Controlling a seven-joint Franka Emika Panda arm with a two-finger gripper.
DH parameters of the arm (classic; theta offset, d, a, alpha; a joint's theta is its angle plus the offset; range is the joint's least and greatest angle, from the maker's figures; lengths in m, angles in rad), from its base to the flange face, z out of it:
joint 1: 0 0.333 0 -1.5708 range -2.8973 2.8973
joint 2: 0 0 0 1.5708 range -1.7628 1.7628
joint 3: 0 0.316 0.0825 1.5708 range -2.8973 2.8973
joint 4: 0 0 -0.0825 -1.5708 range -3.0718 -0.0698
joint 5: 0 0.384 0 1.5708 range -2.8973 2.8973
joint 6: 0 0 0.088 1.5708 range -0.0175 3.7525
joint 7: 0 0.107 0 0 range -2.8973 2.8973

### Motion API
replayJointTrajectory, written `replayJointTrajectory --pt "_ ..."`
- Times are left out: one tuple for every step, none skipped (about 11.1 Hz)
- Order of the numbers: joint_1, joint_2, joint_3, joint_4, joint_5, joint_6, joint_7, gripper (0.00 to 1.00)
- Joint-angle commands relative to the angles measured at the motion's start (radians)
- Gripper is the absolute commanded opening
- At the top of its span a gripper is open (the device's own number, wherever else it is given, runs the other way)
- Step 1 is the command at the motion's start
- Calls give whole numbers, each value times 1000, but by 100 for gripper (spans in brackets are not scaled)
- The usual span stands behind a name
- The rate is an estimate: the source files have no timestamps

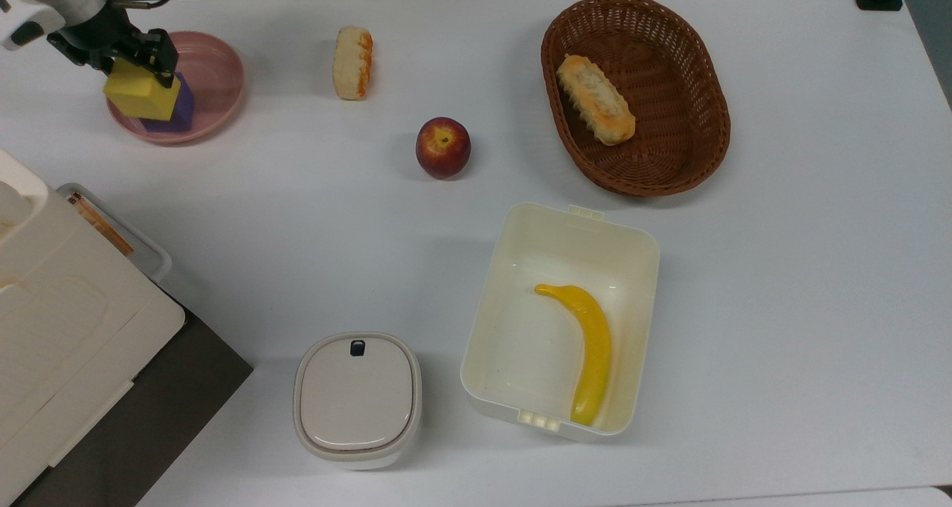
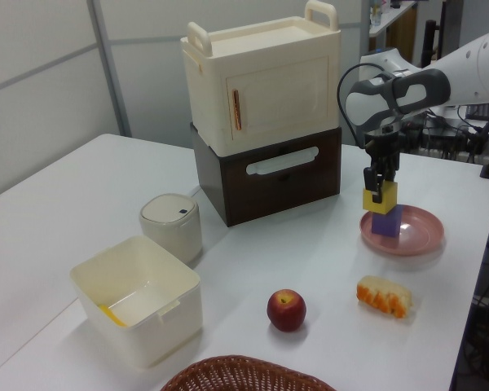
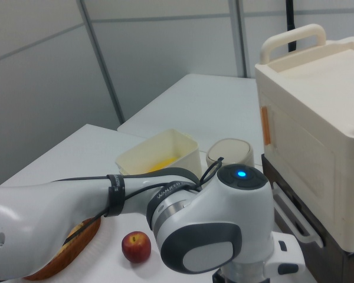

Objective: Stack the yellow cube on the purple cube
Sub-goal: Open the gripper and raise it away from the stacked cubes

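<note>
The yellow cube (image 1: 140, 97) (image 2: 380, 199) rests on top of the purple cube (image 1: 178, 111) (image 2: 388, 221), which stands in a pink plate (image 1: 216, 76) (image 2: 416, 238) at the top view's upper left. My gripper (image 1: 132, 55) (image 2: 378, 184) is opening to release the yellow cube from above, its black fingers on two opposite sides. Most of the purple cube is hidden under the yellow one in the top view. In the right view the arm's grey wrist housing fills the foreground and hides both cubes.
A bread roll (image 1: 352, 62) and an apple (image 1: 442, 147) lie to the plate's right in the top view. Farther right is a wicker basket (image 1: 699, 91) with a pastry. A cream box (image 1: 632, 247) holds a banana (image 1: 591, 347). A lidded pot (image 1: 357, 399) and stacked cabinets (image 2: 265, 122) stand near.
</note>
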Motion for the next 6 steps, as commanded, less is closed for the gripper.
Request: replayJointTrajectory --pt "16 -24 7 22 -17 -34 -8 100" --pt "29 -27 7 61 -17 -96 -8 100" --pt "46 -26 8 119 -15 -170 -6 100" --pt "66 -26 7 179 -14 -242 -6 100" --pt "101 -26 7 228 -14 -302 -6 100" --pt "134 -26 7 244 -15 -316 -3 100"
